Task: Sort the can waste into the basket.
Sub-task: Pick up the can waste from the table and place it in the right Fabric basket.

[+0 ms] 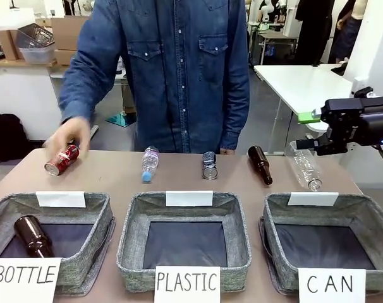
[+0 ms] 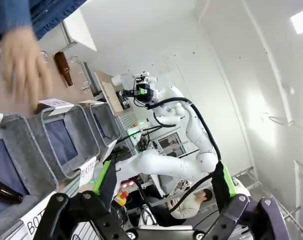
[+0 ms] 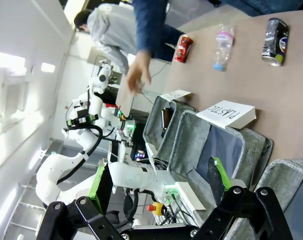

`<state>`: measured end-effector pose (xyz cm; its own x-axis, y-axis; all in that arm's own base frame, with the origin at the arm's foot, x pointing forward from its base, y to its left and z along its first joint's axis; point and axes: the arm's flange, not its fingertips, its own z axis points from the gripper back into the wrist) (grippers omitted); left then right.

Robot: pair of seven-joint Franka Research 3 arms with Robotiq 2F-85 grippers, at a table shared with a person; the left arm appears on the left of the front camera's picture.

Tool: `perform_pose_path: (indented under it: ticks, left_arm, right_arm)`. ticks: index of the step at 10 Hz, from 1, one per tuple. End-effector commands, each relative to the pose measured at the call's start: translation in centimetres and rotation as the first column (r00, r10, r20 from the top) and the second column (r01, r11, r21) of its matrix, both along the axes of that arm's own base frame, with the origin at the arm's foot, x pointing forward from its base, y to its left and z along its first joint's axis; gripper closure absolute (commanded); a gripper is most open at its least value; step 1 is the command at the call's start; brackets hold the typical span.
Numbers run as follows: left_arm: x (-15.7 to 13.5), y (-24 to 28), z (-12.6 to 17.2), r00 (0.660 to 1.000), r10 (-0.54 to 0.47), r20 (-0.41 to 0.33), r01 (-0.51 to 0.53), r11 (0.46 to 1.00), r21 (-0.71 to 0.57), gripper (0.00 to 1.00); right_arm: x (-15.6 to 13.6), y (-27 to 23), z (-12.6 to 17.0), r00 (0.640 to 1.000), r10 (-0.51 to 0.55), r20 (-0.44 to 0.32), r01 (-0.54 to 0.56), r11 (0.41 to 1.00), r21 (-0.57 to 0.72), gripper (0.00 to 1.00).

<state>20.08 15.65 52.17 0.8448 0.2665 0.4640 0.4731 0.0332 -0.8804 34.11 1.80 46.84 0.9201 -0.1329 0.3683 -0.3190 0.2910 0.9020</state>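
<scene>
While left tool (image 2: 164,182) and right tool (image 1: 310,130) sit jaws apart and empty, dark can (image 1: 208,165) lies mid far edge of table and red can (image 1: 60,160) far-left at person's hand (image 1: 71,136). Risks: hitting that hand, cans rolling. CAN basket (image 1: 362,203) is at near-right corner.

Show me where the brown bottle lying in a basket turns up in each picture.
Front: bottle lower left, in the BOTTLE basket.
Left wrist: bottle at the bottom-left edge.
Right wrist: bottle near centre, in the farthest basket.
Shared landmark: the PLASTIC sign.
</scene>
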Motion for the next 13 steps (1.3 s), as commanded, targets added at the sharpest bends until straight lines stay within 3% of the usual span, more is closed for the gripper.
perform_pose_path:
  ticks: [1, 3, 4, 5, 6, 7, 8, 9, 10, 11, 12, 13]
  left_arm:
    - [2.0, -1.5, -0.1, 0.996, 0.048, -0.078, -0.046, 0.999, 0.018, 0.0]
    - [8.3, -2.0, 0.3, 0.952, 0.159, -0.261, -0.112, 0.976, 0.185, 0.0]
    - [11.6, -1.5, 0.1, 0.893, 0.295, -0.341, -0.169, 0.92, 0.354, 0.0]
    - [14.5, -1.1, -0.2, 0.874, 0.268, -0.405, -0.079, 0.901, 0.426, 0.0]
    - [17.6, -0.5, -0.7, 0.802, 0.389, -0.453, -0.067, 0.813, 0.579, 0.0]
    - [20.1, -0.4, -1.3, 0.757, 0.418, -0.502, 0.026, 0.748, 0.663, 0.0]
    - [22.5, -0.7, -2.1, 0.735, 0.36, -0.575, 0.171, 0.722, 0.671, 0.0]
    - [24.8, -1.0, -3.2, 0.678, 0.46, -0.574, 0.221, 0.617, 0.755, 0.0]
    - [27.3, -1.9, -4.4, 0.683, 0.477, -0.553, 0.266, 0.543, 0.796, 0.0]
    - [29.6, -3.1, -5.1, 0.805, 0.421, -0.417, 0.216, 0.448, 0.868, 0.0]
    - [31.7, -4.6, -5.3, 0.93, 0.294, -0.22, 0.08, 0.424, 0.902, 0.0]
    - [32.9, -6.1, -4.7, 0.95, 0.312, 0.004, -0.125, 0.371, 0.92, 0.0]
  right_arm:
    - [0.4, 0.3, 0.2, 1.0, -0.003, 0.014, 0.003, 1.0, 0.022, 0.0]
    - [0.4, 0.3, 0.2, 1.0, -0.003, 0.014, 0.003, 1.0, 0.022, 0.0]
    - [0.4, 0.3, 0.2, 1.0, -0.003, 0.014, 0.003, 1.0, 0.022, 0.0]
    - [0.4, 0.3, 0.2, 1.0, -0.003, 0.014, 0.003, 1.0, 0.022, 0.0]
    - [0.4, 0.3, 0.2, 1.0, -0.003, 0.014, 0.003, 1.0, 0.022, 0.0]
    - [0.4, 0.3, 0.2, 1.0, -0.003, 0.014, 0.003, 1.0, 0.022, 0.0]
    - [0.4, 0.3, 0.2, 1.0, -0.003, 0.014, 0.003, 1.0, 0.022, 0.0]
    - [0.4, 0.3, 0.2, 1.0, -0.003, 0.014, 0.003, 1.0, 0.022, 0.0]
    - [0.4, 0.3, 0.2, 1.0, -0.003, 0.014, 0.003, 1.0, 0.022, 0.0]
    - [0.4, 0.3, 0.2, 1.0, -0.003, 0.014, 0.003, 1.0, 0.022, 0.0]
    - [0.4, 0.3, 0.2, 1.0, -0.003, 0.014, 0.003, 1.0, 0.022, 0.0]
    - [0.4, 0.3, 0.2, 1.0, -0.003, 0.014, 0.003, 1.0, 0.022, 0.0]
